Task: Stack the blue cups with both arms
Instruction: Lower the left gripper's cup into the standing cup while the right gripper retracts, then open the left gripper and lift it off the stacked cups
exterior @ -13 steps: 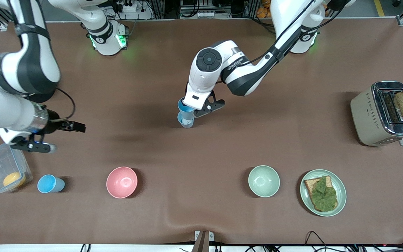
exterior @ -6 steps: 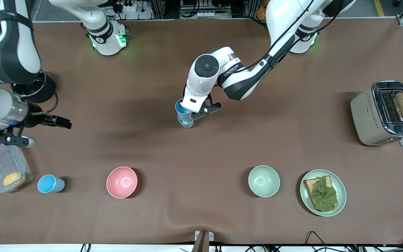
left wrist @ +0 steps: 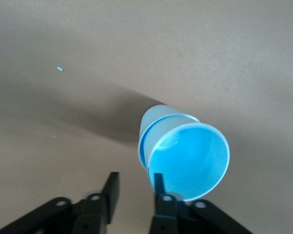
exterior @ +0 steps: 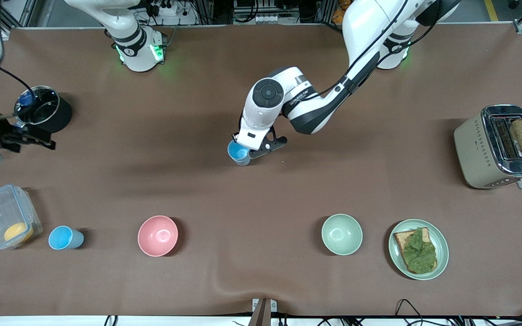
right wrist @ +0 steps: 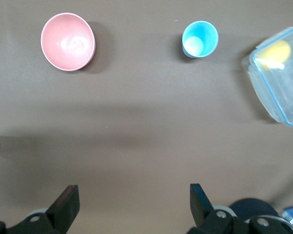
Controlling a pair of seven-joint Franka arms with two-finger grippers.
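The brown desk [exterior: 261, 203] is spanned by two white arms. The left arm [exterior: 315, 99] is bent down to the desk's middle, and the right arm is seen only at the edge of the front view, raised at its own end of the desk.

The right tool [right wrist: 132, 204] is spread wide and hangs over bare desk beside a black pot [exterior: 42, 113]. The left tool [left wrist: 135, 180] is held at the stacked blue cups [left wrist: 185, 156]. Its fingers are slightly parted with the cup's rim still between them, so the upper cup is judged to be released.

One cup is nested in another at the centre. A lone blue cup [exterior: 64, 237] stands upright between the pink bowl [exterior: 157, 235] and a clear container [exterior: 5, 217], nearer to the front camera.

For a clean finish, the left tool should be lifted straight up so the rim is not caught. The lone cup should then be gripped by its wall, kept upright, and lowered squarely into the stack.
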